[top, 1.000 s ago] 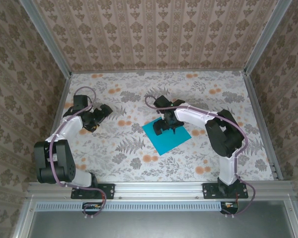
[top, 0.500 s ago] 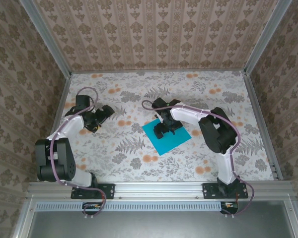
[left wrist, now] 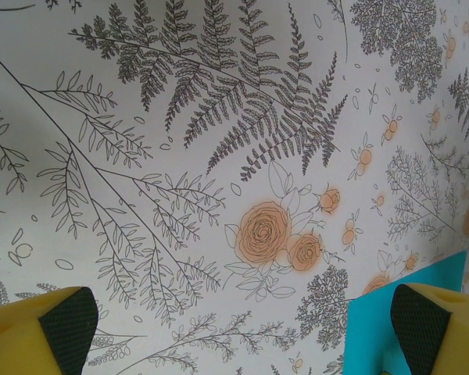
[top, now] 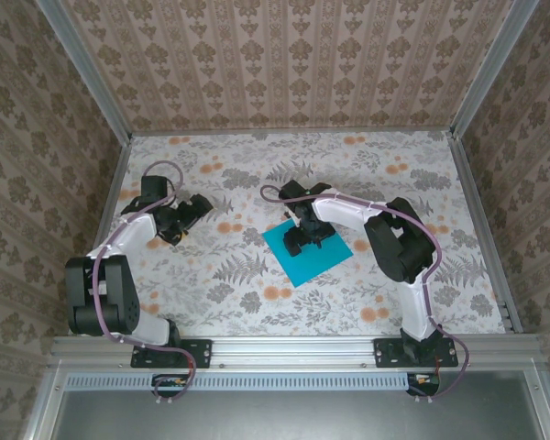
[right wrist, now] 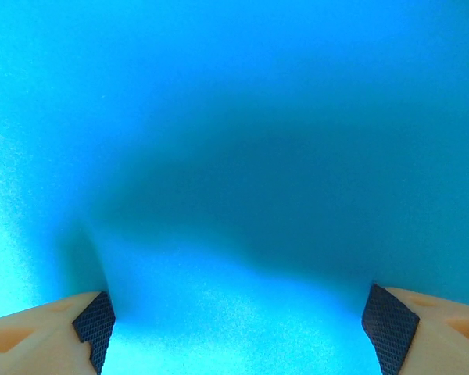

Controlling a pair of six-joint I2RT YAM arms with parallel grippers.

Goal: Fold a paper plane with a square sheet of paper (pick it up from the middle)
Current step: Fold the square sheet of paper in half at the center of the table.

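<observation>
In the last second you lowered the right gripper slightly, settling it over the middle of the square sheet of paper, which lay flat on the floral table. Its fingers stood wide apart, tips at the paper, so the pinch looked due. Your left gripper barely moved, spread wide, well left of the sheet.

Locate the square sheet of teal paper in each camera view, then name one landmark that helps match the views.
Top external: the square sheet of paper lies mid-table, partly under the right gripper.
Left wrist: one teal corner at the lower right edge.
Right wrist: close up, spreading above and between the fingertips.
Landmark: the orange roses printed on the table cover left of the paper, in top external and left wrist views.
</observation>
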